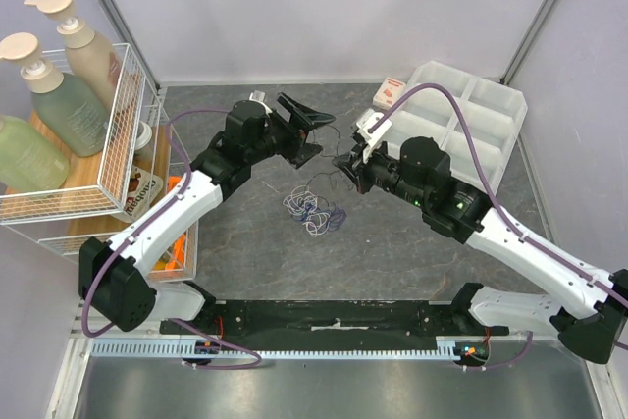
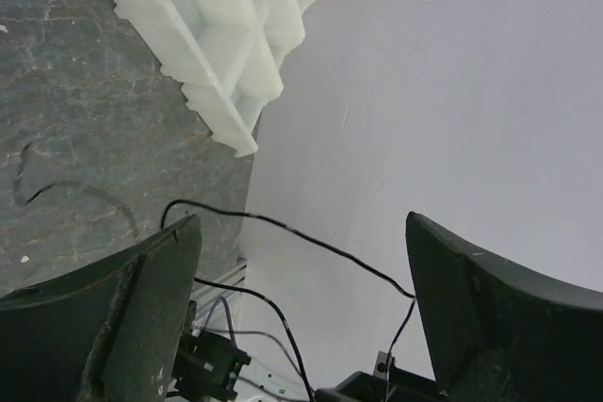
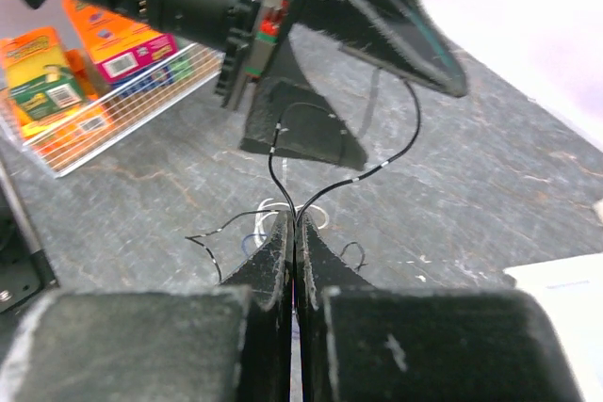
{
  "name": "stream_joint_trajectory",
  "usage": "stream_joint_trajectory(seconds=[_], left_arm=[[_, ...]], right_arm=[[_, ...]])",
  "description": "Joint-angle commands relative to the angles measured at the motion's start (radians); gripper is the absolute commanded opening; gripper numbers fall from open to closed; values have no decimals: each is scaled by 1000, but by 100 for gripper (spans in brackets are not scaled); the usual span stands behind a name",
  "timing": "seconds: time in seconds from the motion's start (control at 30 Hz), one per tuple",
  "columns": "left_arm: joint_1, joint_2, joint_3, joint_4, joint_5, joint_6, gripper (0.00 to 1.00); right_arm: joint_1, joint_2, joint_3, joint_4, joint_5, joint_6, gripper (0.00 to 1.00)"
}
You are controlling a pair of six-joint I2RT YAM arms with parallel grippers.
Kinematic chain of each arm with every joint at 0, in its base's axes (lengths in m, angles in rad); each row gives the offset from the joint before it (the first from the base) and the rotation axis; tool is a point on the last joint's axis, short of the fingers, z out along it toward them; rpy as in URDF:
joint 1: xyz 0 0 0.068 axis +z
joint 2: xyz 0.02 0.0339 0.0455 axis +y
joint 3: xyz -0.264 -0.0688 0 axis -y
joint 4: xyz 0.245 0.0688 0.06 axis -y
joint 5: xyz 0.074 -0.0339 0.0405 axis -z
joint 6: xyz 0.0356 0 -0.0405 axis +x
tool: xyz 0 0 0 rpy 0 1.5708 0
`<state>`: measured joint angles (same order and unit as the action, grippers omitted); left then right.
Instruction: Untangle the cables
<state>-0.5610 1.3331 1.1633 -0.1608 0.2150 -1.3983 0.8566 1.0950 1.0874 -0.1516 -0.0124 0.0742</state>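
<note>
Clenched tight, the right jaws pinch a thin black cable [image 3: 386, 165], whose loop runs between the left jaws, which are spread wide and grip nothing. The other cables [image 1: 312, 208] lie in a tangled heap on the desk [image 1: 392, 252] between the arms. Pump bottles [image 1: 83, 56] stand in the wire basket [image 1: 123, 139], with orange boxes [image 3: 113, 44] on the shelf below. A white divided tray [image 2: 217, 35] sits at the far right.

Top view: the cable heap [image 1: 312, 209] is clear enough to tell white strands from blue. Right wrist, six o'clock: the black cable [image 3: 358, 177] vanishes inside the pinched right gripper [image 3: 294, 228]. Left wrist, twelve o'clock: the white tray [image 2: 217, 35] is cropped.
</note>
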Motion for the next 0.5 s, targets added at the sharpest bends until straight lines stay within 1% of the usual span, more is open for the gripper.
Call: stream_joint_trajectory(seconds=[0.0, 0.07, 0.2, 0.27, 0.4, 0.47], left_arm=[[13, -6, 4, 128, -17, 53, 94], [21, -2, 9, 158, -9, 68, 94], [32, -41, -5, 116, -31, 154, 93], [33, -69, -13, 92, -57, 237, 92], [33, -121, -10, 41, -91, 476, 87], [33, -147, -20, 34, -88, 566, 82]], right_arm=[[-21, 5, 48, -57, -159, 33, 0], [-31, 3, 57, -81, -138, 47, 0], [-80, -32, 39, -135, 6, 87, 0], [-125, -47, 40, -164, 63, 114, 0], [-249, -60, 74, -239, 94, 167, 0], [-281, -63, 100, -261, 153, 157, 0]])
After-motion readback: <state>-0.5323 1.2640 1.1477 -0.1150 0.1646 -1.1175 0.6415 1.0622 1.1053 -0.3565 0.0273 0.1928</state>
